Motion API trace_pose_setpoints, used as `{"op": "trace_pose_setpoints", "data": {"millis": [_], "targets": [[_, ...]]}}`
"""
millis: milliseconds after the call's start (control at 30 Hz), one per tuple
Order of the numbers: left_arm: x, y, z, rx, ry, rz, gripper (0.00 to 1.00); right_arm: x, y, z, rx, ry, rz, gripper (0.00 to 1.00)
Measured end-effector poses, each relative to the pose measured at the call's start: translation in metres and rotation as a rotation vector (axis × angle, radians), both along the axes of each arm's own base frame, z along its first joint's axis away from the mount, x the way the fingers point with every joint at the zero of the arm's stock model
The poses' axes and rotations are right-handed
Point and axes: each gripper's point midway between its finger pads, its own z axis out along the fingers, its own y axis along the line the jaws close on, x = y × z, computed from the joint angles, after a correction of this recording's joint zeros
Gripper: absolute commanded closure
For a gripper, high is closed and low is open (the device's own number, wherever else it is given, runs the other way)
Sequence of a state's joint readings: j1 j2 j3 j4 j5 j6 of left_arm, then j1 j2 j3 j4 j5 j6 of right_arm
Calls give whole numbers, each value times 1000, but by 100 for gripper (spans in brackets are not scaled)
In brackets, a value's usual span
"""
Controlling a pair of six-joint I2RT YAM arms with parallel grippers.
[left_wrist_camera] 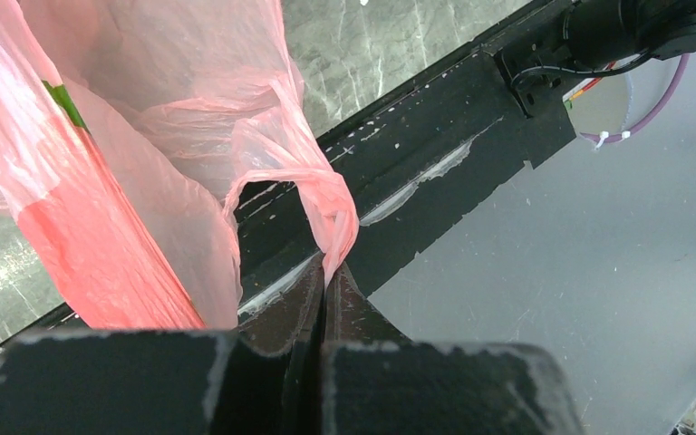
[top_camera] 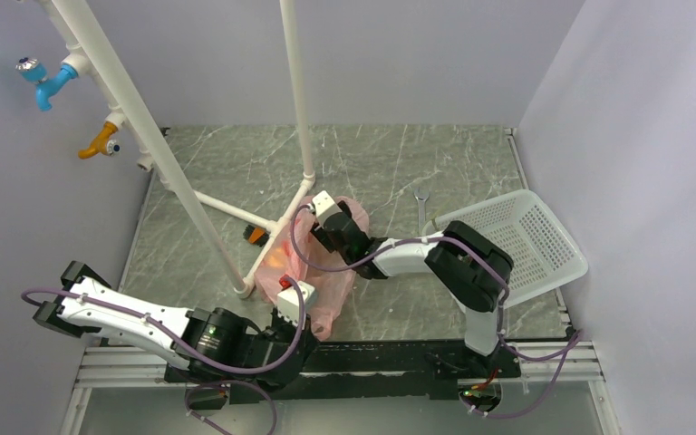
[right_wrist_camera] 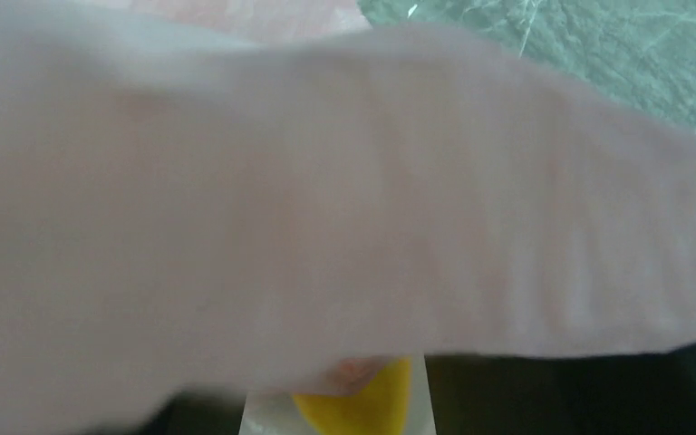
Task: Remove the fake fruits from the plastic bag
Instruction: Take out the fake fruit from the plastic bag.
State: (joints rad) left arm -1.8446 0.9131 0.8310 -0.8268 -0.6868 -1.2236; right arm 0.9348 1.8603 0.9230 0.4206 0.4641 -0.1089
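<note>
Nothing legible shows; the plastic bag point(left_wrist_camera: 172, 118) bears only an unreadable green mark point(left_wrist_camera: 65, 105).

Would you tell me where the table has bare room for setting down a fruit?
Bare marble runs across the far side beyond the wrench, and at the near edge between the plastic bag and the basket. Crowded around the bag, pipe frame and brush.

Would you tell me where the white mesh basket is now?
In the top view, the white mesh basket lies on the right side, just beyond the right arm, with a wrench to its left.
</note>
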Motion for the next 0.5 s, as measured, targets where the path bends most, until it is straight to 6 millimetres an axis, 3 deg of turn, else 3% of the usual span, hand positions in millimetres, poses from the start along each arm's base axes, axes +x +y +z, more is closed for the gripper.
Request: {"op": "trace_pose_setpoints", "data": {"millis": [200,300,500], "targets": [[0,0,0,2,1,0,100,15,6,0,23,-6,-10,72],[0,0,-2,5,2,2,100,15,7,0,38,2,-8,79],[-3,-2,-5,15,7,-5,100,-7,6,7,85,62,38,92]]}}
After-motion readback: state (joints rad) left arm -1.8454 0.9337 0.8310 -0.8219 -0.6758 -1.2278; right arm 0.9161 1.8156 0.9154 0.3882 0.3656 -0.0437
